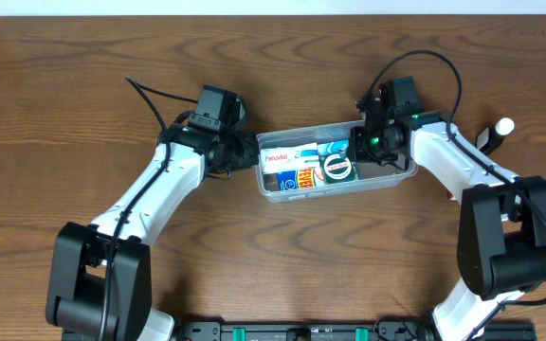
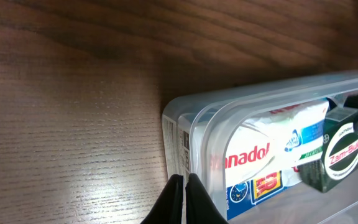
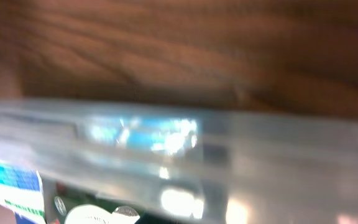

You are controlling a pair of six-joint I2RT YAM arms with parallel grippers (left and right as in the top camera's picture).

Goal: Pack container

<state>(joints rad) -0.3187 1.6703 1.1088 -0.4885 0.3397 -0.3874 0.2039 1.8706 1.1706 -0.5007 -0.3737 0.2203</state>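
The clear container (image 1: 398,176) lies mid-table and holds a white Panadol box (image 1: 284,154), a blue box (image 1: 297,179) and a dark green box. My left gripper (image 1: 250,152) is at its left end. In the left wrist view the black fingers (image 2: 197,202) are pressed together on the end wall of the container (image 2: 185,115), beside the Panadol box (image 2: 247,155) and the green box. My right gripper (image 1: 372,144) hangs over the tub's right part. The right wrist view is blurred, filled by the container rim (image 3: 278,149), and its fingers do not show.
A small white-tipped black object (image 1: 503,126) stands right of the right arm. Bare wooden tabletop (image 1: 64,95) surrounds the tub. Both arm bases sit at the near edge.
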